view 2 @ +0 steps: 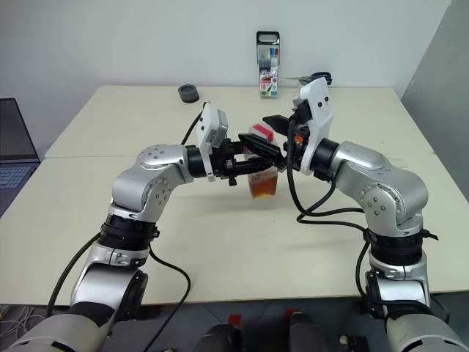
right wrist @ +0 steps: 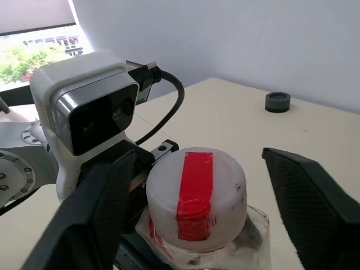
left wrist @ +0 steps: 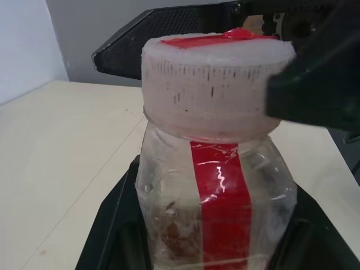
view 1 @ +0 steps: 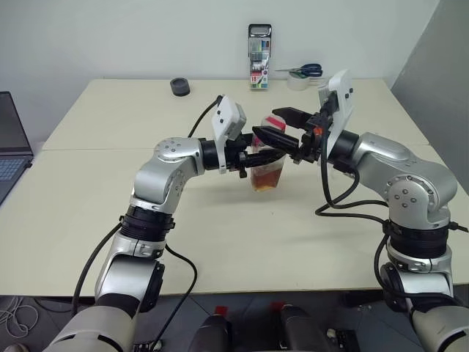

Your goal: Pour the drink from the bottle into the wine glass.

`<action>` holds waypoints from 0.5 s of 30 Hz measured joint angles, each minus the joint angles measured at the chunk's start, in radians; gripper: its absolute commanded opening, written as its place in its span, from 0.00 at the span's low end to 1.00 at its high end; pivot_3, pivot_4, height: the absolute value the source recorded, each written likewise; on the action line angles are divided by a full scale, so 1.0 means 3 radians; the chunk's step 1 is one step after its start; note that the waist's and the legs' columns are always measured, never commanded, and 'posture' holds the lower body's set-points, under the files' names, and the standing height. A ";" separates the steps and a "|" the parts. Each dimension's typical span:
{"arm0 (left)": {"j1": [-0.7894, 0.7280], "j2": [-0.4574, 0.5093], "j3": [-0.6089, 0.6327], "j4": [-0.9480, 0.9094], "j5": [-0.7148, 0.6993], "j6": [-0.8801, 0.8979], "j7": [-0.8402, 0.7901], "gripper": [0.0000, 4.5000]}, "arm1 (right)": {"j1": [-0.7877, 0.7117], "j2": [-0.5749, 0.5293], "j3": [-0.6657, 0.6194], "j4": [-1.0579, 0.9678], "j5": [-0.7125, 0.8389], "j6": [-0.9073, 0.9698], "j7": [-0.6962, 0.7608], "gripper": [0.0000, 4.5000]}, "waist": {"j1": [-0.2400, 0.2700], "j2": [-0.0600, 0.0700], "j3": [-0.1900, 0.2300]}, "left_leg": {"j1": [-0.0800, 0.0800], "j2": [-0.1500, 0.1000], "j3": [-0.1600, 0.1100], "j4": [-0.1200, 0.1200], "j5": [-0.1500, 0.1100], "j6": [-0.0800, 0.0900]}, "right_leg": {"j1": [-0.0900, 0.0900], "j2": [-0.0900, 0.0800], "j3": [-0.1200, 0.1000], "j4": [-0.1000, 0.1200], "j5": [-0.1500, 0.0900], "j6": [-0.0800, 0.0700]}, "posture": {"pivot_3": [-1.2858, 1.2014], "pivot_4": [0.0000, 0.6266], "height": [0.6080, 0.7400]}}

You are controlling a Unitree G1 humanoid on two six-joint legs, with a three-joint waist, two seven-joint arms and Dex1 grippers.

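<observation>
The bottle [view 1: 265, 172] hangs above the middle of the table [view 1: 110, 213], upright, with the amber drink [view 1: 265, 180] in its lower part. My left gripper [view 1: 262, 155] is shut on the bottle's body, and its black fingers [left wrist: 112, 236] press on both sides of the red label strip. The cap [right wrist: 197, 202], whitish with a red strip, is on the bottle. My right gripper [right wrist: 197, 163] comes in from the right and is open, one finger on each side of the cap; one finger [right wrist: 304, 197] stands clear of it. The wine glass is out of view.
At the table's far edge stand a marker box [view 1: 259, 67], scissors [view 1: 304, 70] on a tape roll [view 1: 297, 82] and a small black round object [view 1: 179, 86]. A laptop [view 1: 11, 147] sits off the left side. A grey wall panel rises at the right.
</observation>
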 measured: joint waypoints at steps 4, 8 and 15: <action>0.0000 0.0003 0.0006 0.0000 0.0000 0.0003 0.0006 0.41 | 0.0000 0.0033 -0.0026 0.0000 0.0031 0.0000 -0.0025 0.42 | 0.0000 0.0000 0.0000 | 0.0000 0.0000 0.0000 0.0000 0.0000 0.0000 | 0.0000 0.0000 0.0000 0.0000 0.0000 0.0000 | 0.52 0.24 1.00; 0.0009 0.0014 0.0014 -0.0020 -0.0003 0.0017 0.0014 0.41 | 0.0000 0.0055 -0.0028 0.0000 0.0040 0.0000 -0.0048 0.42 | 0.0000 0.0000 0.0000 | 0.0000 0.0000 0.0000 0.0000 0.0000 0.0000 | 0.0000 0.0000 0.0000 0.0000 0.0000 0.0000 | 0.52 0.24 1.00; 0.0071 0.0197 0.0115 -0.0404 -0.0219 0.0389 0.0015 0.41 | -0.0115 0.0052 -0.0020 0.0033 0.0104 -0.0014 0.0209 0.42 | -0.0005 0.0003 0.0002 | 0.0000 0.0000 0.0000 0.0000 0.0000 0.0000 | -0.0001 0.0001 0.0001 0.0001 0.0000 0.0000 | 0.52 0.24 1.00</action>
